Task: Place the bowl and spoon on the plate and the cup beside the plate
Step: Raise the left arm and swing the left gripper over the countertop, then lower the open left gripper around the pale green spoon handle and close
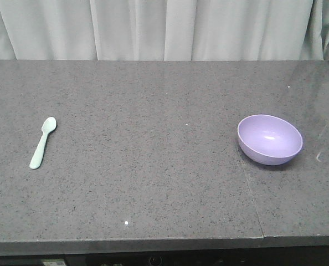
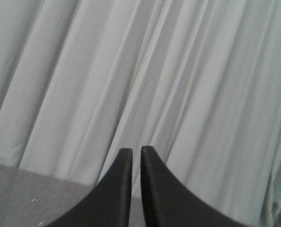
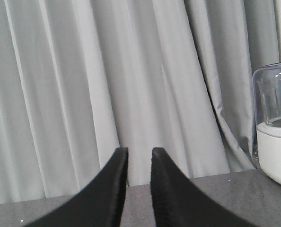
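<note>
The spoon (image 1: 43,142) lies at 9 o'clock on the counter (image 1: 153,183), scoop toward 1, handle toward 7. The bowl (image 1: 270,138) sits upright at 3 o'clock, well apart. No plate or cup shows. The left gripper (image 2: 136,151) is nearly closed and the right gripper (image 3: 139,151) partly open, both empty and facing the curtain (image 3: 83,71). The left arm is likely nearer the spoon, the right nearer the bowl.

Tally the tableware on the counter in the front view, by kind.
bowl: 1
spoon: 1
Total: 2
</note>
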You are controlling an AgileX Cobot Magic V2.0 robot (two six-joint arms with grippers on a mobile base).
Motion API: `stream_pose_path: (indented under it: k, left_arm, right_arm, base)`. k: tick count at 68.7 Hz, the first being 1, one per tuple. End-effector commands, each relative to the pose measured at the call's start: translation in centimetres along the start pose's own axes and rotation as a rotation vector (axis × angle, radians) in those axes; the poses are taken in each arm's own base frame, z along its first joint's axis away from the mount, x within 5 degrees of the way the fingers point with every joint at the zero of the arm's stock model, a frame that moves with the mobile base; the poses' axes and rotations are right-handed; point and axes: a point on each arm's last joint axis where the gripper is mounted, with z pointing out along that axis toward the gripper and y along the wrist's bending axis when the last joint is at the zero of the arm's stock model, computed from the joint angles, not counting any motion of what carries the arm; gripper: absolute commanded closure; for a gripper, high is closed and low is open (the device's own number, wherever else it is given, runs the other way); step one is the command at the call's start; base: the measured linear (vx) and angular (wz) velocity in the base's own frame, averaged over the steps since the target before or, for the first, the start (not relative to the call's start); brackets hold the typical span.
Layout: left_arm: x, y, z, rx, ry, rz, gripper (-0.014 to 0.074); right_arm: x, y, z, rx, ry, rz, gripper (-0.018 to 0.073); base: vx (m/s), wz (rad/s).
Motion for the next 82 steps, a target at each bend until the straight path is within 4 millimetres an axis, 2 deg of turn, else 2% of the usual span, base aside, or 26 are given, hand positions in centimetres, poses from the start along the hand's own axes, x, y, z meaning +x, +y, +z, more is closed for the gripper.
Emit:
stream_pose_path:
  k: [1, 11, 16, 22, 28, 37, 46, 53, 65, 74, 82]
  left_arm:
    - [-1.4, -0.7, 1.2, -0.037, 0.091, 0.072, 0.0474]
    - [-1.9, -1.4, 3.3, -0.042, 0.23, 0.124, 0.0313]
    - [-2.1, -1.8, 4.8, -0.032, 0.286, 0.137, 0.0245]
    - [-2.0, -2.2, 7.0, -0.024, 0.384, 0.156, 0.0188]
    - [-1.8, -2.4, 9.2, -0.028, 0.491, 0.183, 0.0174]
    - [-1.1, -2.3, 13.6, -0.061, 0.642, 0.206, 0.0177]
    - [0.2, -1.9, 18.9, -0.079, 0.759, 0.238, 0.0177]
    - [1.7, -1.4, 23.0, -0.096, 0.87, 0.252, 0.0177]
    - [5.6, 0.9, 29.5, -0.182, 1.085, 0.319, 0.0177]
    - [8.8, 2.6, 33.3, -0.236, 1.248, 0.348, 0.0177]
    - [11.5, 3.6, 35.7, -0.263, 1.367, 0.322, 0.0177]
  right_arm:
    - [-1.2, 0.2, 0.6, -0.008, -0.05, -0.008, 0.0245]
    - [-1.2, 0.3, 0.6, -0.015, -0.047, 0.016, 0.0033]
    - [-1.2, 0.3, 0.6, -0.015, -0.047, 0.015, -0.0015]
    - [-1.1, 0.2, 0.6, -0.014, -0.039, 0.003, -0.0032]
    - [-0.9, 0.2, 0.6, -0.01, -0.021, -0.028, -0.0032]
    - [-0.7, 0.1, 0.6, 0.0, 0.002, -0.052, -0.0032]
    - [-0.6, 0.1, 0.6, 0.004, 0.016, -0.061, -0.0032]
    - [-0.5, 0.1, 0.6, 0.005, 0.029, -0.061, -0.0032]
    - [-0.2, 0.0, 0.6, 0.008, 0.056, -0.061, -0.0032]
    - [-0.1, 0.0, 0.6, 0.009, 0.07, -0.061, -0.0032]
    - [0.0, 0.0, 0.6, 0.01, 0.082, -0.061, -0.0032]
  base:
    - [0.0, 0.0]
    - [0.0, 0.0]
    - [0.0, 0.0]
    - [0.0, 0.0]
    - [0.0, 0.0]
    - [0.0, 0.0]
    - [0.0, 0.0]
    - [0.0, 0.0]
    - [0.0, 0.0]
    - [0.0, 0.0]
    - [0.0, 0.0]
